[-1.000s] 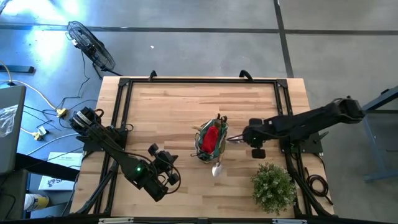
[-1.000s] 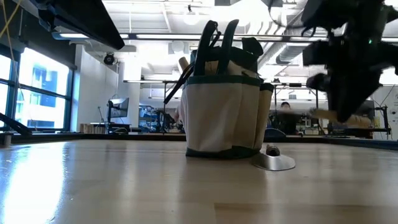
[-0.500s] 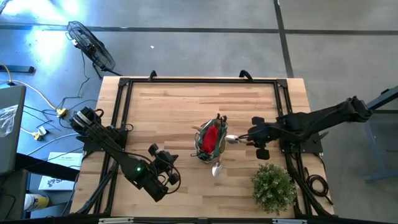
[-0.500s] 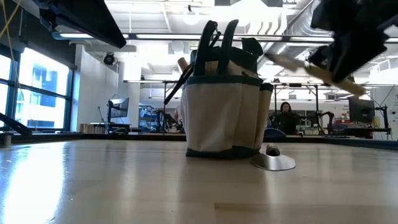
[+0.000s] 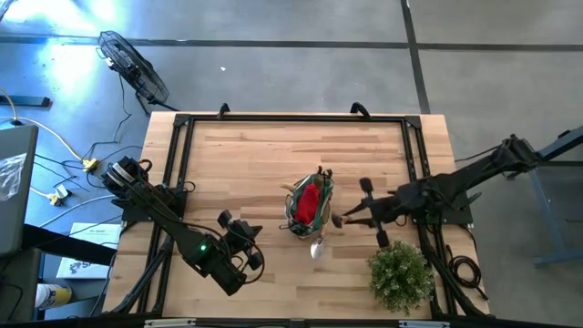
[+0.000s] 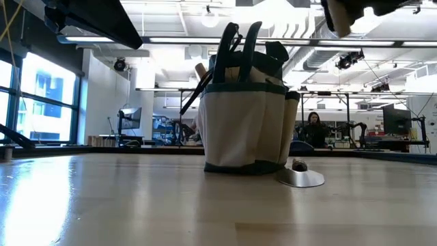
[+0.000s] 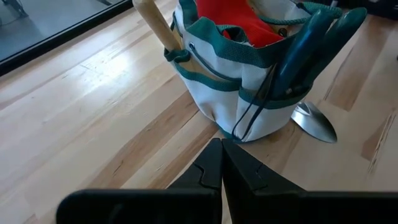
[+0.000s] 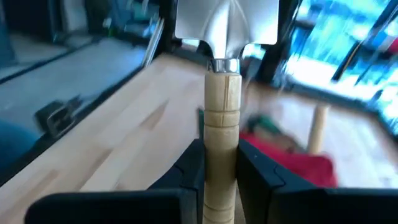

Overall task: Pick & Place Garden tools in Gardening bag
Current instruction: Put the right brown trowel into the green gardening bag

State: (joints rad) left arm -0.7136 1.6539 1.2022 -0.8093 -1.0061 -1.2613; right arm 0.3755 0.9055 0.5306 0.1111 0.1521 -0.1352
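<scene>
Fingers of the right gripper [image 8: 221,163] pinch a trowel [image 8: 225,81] by its wooden handle, blade forward, beside the bag [image 5: 309,208], probably to drop it in handle first. Left gripper [image 7: 221,168] waits near the bag, fingers pressed together. 1 trowel blade [image 7: 315,121] lies against the bag's base.

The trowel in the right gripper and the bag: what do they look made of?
Trowel: the blade looks like bright bare metal, shiny and reflective; the handle is pale, apparently unpainted wood with turned grooves. Right gripper is clamped on that handle. Bag: soft woven cloth, probably canvas, pale with green trim; its rim sags.
</scene>
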